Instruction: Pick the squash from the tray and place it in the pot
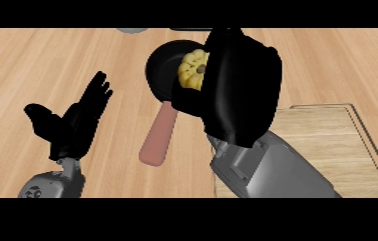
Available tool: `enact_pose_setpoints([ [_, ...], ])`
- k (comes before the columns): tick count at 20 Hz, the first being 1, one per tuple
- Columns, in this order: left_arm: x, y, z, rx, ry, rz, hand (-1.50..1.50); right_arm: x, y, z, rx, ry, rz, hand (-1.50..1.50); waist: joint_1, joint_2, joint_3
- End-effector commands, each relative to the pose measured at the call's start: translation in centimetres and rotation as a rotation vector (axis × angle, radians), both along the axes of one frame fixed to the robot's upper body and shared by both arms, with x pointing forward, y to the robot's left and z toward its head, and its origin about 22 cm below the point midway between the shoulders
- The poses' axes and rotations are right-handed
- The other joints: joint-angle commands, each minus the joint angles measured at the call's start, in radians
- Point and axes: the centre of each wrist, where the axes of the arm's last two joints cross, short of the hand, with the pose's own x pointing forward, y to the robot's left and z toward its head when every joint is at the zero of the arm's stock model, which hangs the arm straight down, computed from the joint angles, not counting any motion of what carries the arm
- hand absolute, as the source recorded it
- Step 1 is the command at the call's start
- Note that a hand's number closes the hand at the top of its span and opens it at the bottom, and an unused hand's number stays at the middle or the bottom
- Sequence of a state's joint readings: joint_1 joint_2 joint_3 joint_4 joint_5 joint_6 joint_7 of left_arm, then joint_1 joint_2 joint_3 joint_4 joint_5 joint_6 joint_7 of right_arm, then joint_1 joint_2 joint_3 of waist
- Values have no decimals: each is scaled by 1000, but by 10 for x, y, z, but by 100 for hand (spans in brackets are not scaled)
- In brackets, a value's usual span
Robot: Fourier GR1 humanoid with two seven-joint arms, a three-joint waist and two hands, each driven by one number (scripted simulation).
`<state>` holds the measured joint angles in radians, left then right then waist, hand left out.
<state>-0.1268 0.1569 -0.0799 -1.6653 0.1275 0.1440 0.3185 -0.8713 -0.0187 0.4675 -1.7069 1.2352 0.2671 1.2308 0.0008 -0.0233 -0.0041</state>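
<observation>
A yellow ribbed squash [193, 70] lies inside a black pot [159, 70] with a long reddish-brown handle [160, 137]. My right hand [240, 85] hangs directly over the pot's right half and hides much of it; its fingers point down beside the squash, and I cannot see whether they still hold it. My left hand [74, 120] rests open at the left, fingers up, away from the pot. The wooden tray [325, 130] lies at the right, partly under my right forearm.
A grey object [131, 30] peeks in at the counter's far edge, above the pot. Light wooden countertop [44, 60] surrounds everything.
</observation>
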Motion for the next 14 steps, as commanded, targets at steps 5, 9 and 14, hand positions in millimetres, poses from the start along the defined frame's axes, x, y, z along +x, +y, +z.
enact_pose_setpoints([
  [5,3,-3,5,8,-4,-38,0,-9,29,65,75,-62,-152,150,33,12,1],
  [9,8,-6,2,7,-24,-49,0,18,40,83,87,-45,-193,150,45,22,0],
  [14,8,-5,11,12,-32,-61,0,49,40,101,131,6,-224,150,57,25,0],
])
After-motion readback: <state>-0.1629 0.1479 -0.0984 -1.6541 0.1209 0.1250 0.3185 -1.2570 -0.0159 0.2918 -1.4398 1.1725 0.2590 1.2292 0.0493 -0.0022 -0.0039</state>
